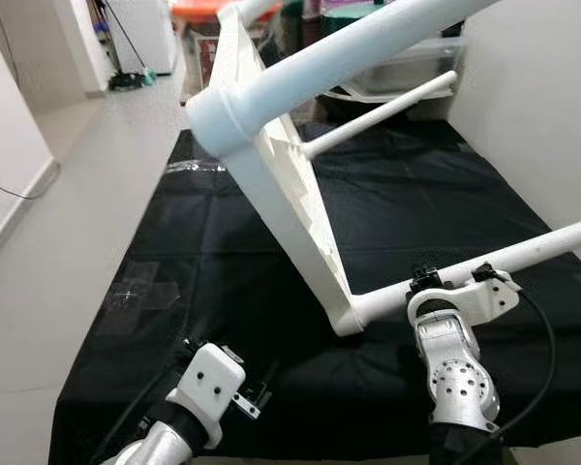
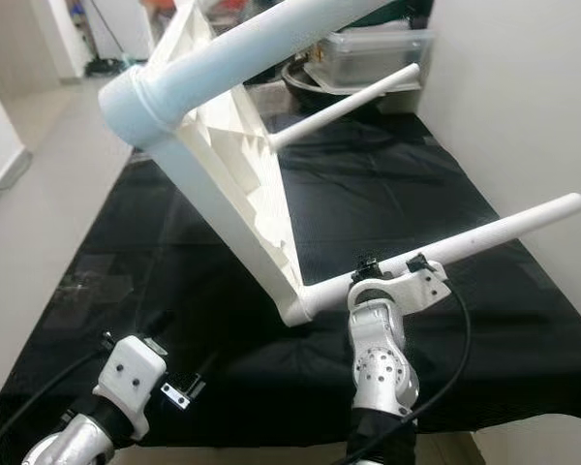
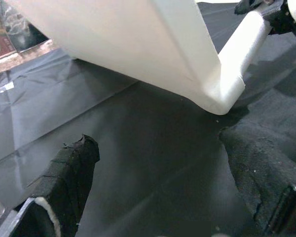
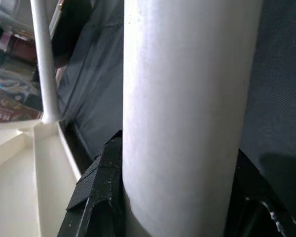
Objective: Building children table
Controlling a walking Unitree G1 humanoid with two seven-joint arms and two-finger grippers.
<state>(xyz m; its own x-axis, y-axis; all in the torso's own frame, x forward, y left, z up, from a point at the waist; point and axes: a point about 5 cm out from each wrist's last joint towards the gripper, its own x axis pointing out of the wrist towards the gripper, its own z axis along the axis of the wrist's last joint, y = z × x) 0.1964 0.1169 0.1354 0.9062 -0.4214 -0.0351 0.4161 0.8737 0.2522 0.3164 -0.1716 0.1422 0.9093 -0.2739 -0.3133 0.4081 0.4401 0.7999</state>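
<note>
Right claw (image 1: pixel 453 281) clamps the tipped table's (image 1: pixel 281 184) lower leg (image 1: pixel 523 252).

silver perforated forearm (image 1: pixel 457 383), black cables (image 1: pixel 544 349)

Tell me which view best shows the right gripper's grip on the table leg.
The right wrist view: its fingers clamp the white table leg close up. Both eye views show the right gripper from above, partly hidden by its wrist. The left wrist view catches it at a corner.
</note>
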